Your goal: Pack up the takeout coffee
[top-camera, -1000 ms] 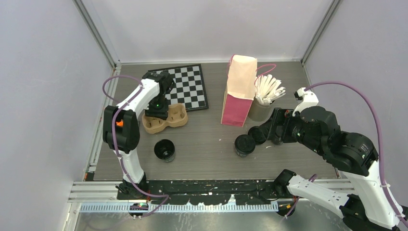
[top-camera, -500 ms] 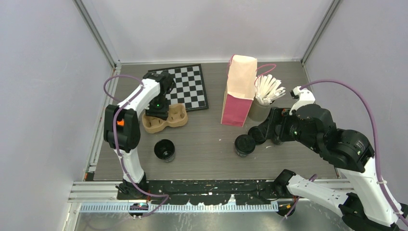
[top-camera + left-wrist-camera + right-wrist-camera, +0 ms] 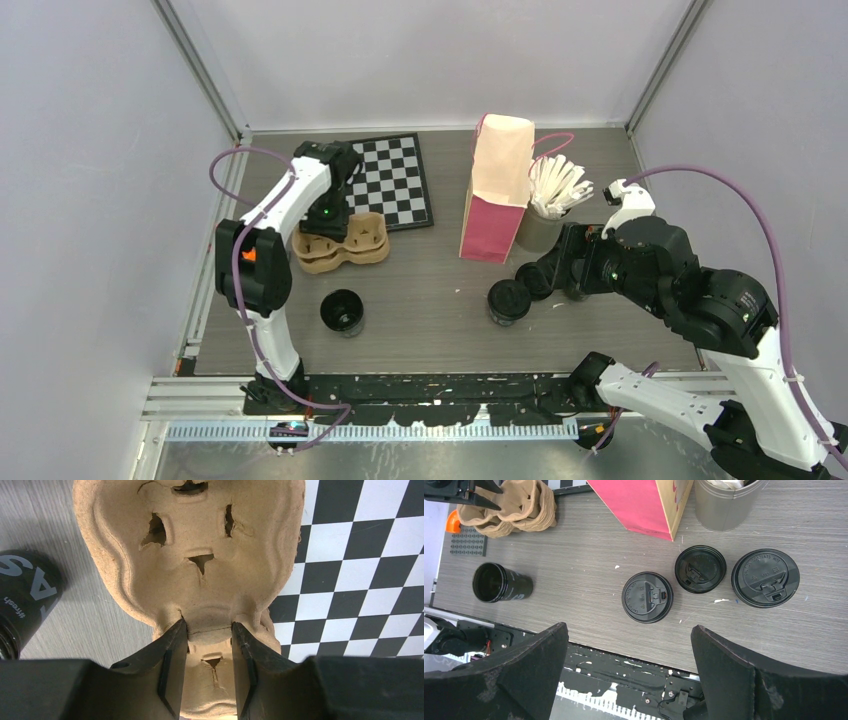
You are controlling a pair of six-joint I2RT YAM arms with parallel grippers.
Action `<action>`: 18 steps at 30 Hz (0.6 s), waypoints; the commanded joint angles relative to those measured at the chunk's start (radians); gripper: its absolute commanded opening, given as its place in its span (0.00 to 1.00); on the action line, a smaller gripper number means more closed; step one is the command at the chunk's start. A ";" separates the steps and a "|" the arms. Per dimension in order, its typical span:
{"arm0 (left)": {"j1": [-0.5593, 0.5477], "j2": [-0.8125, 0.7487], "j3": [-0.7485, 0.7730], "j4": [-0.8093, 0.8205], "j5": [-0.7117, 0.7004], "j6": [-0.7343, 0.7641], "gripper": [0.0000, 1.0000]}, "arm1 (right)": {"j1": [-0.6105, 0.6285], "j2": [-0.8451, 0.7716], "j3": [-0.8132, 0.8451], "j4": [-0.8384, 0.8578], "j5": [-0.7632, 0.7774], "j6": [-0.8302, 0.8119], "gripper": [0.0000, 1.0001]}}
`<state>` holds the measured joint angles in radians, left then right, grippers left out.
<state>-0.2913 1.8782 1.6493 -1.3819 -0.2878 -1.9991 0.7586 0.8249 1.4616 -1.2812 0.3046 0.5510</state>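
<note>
Left fingers pinching cup tray rib, right fingers spread wide

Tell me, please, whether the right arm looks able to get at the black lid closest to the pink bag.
Probably yes: the right pincer hangs open above the lid, nothing covering it.

White-black arms, purple cables, black fingers
</note>
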 commanded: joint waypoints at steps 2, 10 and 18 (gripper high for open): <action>0.007 -0.055 0.039 -0.079 -0.046 0.029 0.34 | 0.004 -0.001 0.022 0.017 0.003 0.002 0.96; 0.005 -0.111 0.137 -0.152 -0.104 0.246 0.33 | 0.003 0.002 0.025 0.020 -0.003 0.003 0.96; 0.005 -0.254 0.121 -0.011 -0.084 0.501 0.35 | 0.003 0.042 0.094 0.012 0.065 -0.073 0.97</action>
<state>-0.2913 1.7134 1.7519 -1.4551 -0.3523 -1.6691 0.7582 0.8486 1.5082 -1.2953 0.3393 0.5133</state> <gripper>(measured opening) 0.362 0.969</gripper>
